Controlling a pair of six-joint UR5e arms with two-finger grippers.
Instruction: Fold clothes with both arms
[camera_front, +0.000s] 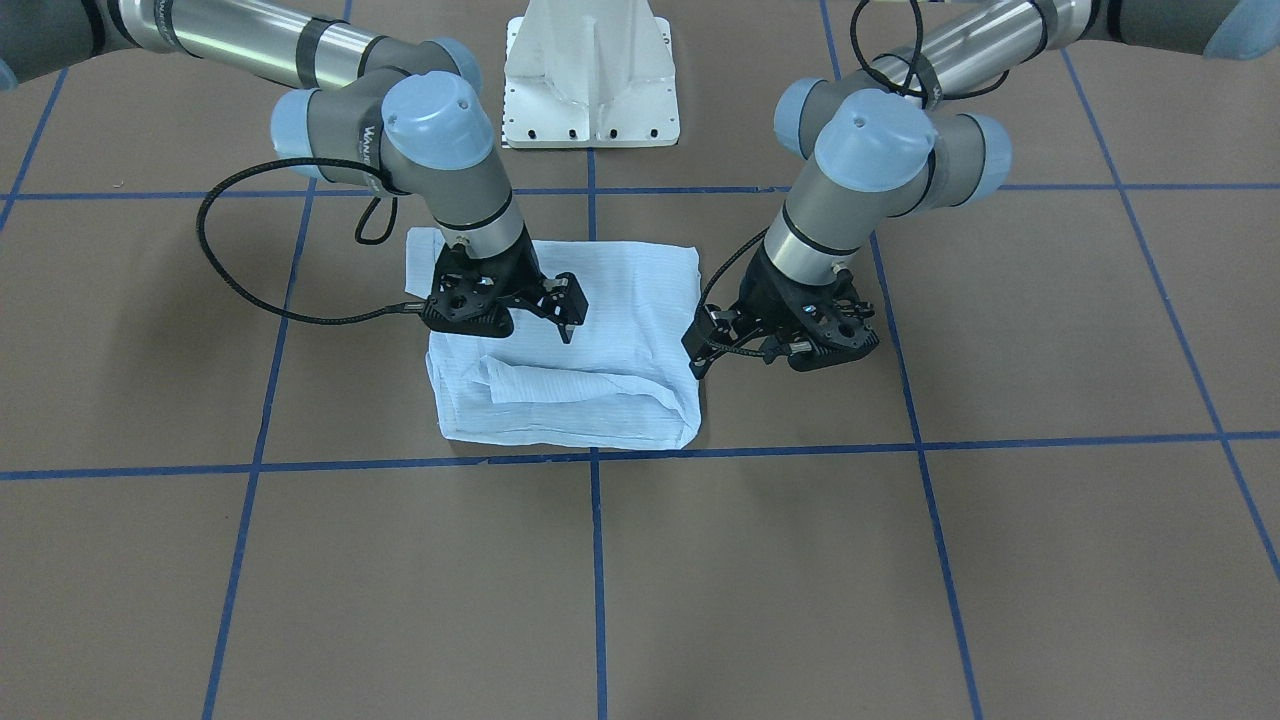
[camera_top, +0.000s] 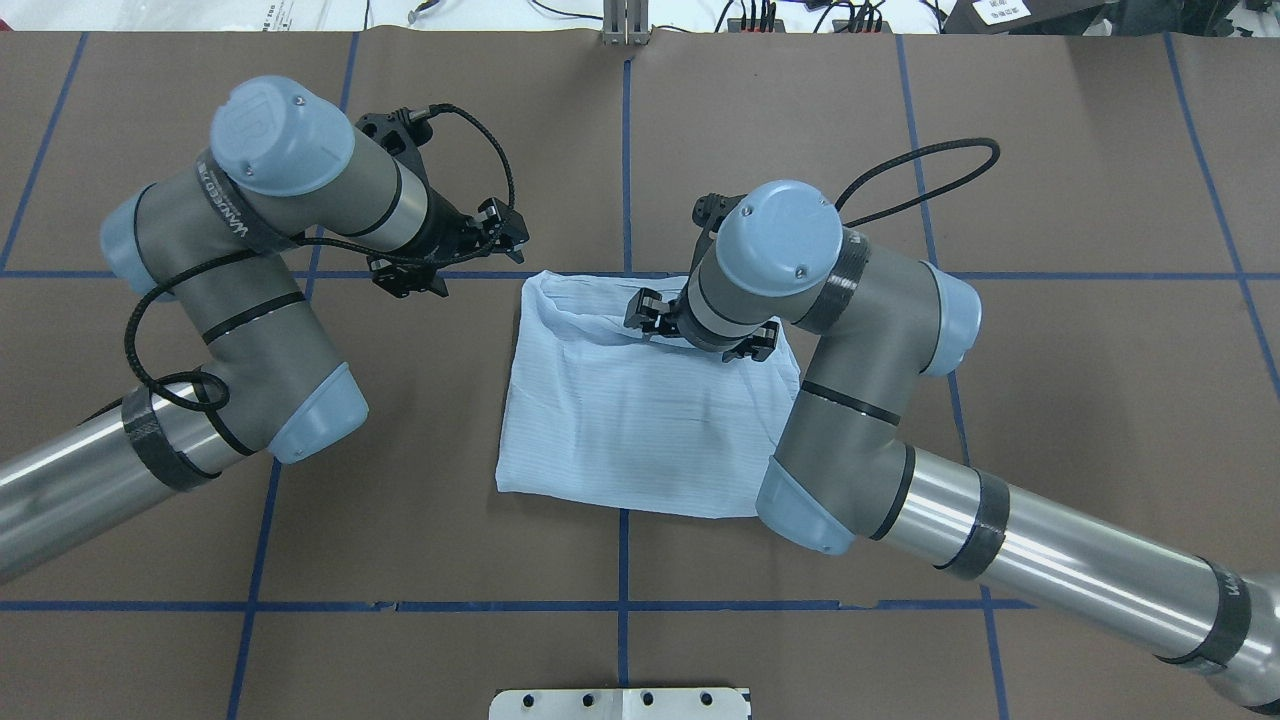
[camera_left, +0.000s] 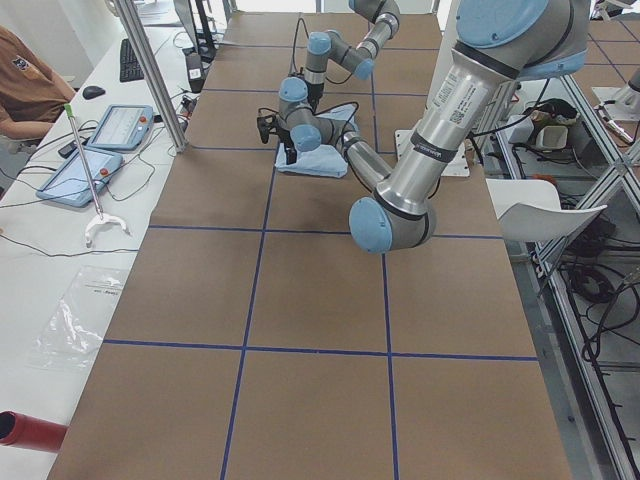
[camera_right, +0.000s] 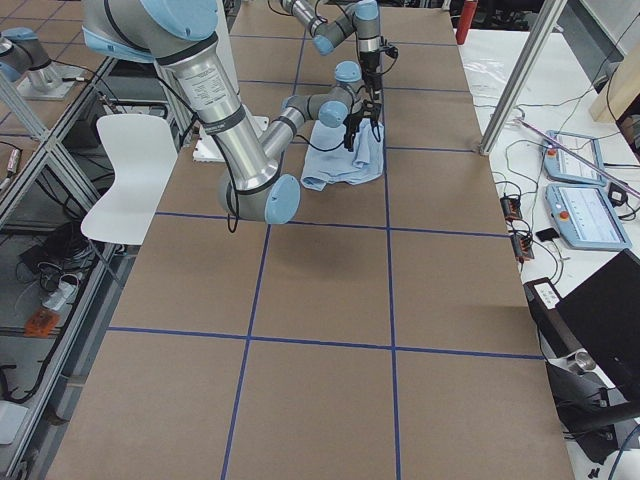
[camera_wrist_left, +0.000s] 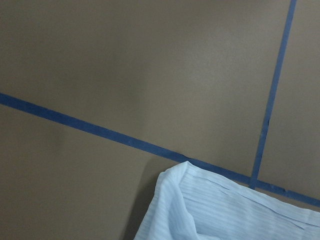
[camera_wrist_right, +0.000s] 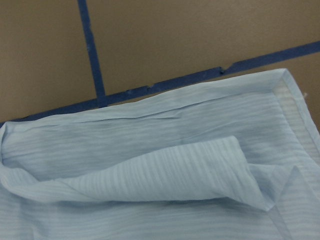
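Shirt is laid folded flat on the table. The right gripper is held above its far part, and the left gripper just off its left edge. Both pairs of jaws are seen apart, nothing gripped.

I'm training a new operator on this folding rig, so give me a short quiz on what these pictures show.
1. True or false: the left claw is over the shirt.
2. Pick one. The shirt is: A) spread flat with its sleeves out; B) folded into a rough rectangle; C) hanging from a claw.
3. Short answer: what runs beside the shirt's edge farthest from the robot?

Key
1. False: it is over the bare table, beside the shirt.
2. B
3. A blue tape line.
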